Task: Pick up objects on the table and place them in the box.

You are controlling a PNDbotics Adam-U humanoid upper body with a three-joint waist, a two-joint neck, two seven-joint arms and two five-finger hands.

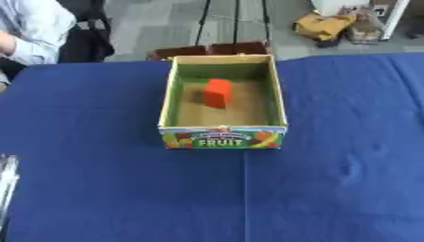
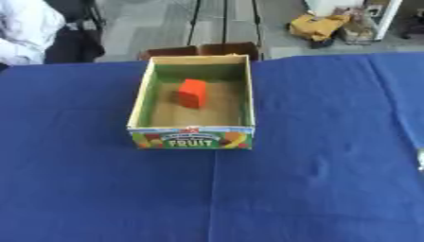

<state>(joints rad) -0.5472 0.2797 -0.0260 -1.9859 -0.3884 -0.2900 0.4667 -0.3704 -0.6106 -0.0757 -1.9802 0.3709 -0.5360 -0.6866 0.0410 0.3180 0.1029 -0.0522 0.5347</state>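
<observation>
Left eye view: orange block (image 1: 217, 92) already inside box (image 1: 223, 137), blue desk (image 1: 99, 179) otherwise bare; no robot hand clearly visible, state unknown.

Worktop (image 1: 99, 189): covered in blue cloth, matt, with a straight crease line running toward the near edge and soft puckers on its right half.

Box (image 1: 222, 137): cardboard, open-topped. Front panel printed with a colourful fruit label, slightly glossy. Inner walls green and matt; inner floor bare brown card, dull.

Orange block (image 1: 218, 92) inside the box: smooth faces, even colour, faint sheen; material cannot be told, could be plastic or foam.

Left hand (image 1: 6, 182): only a pale silvery sliver at the left edge, looks like metal with a light shine. The box lies well right of it and farther off.
</observation>
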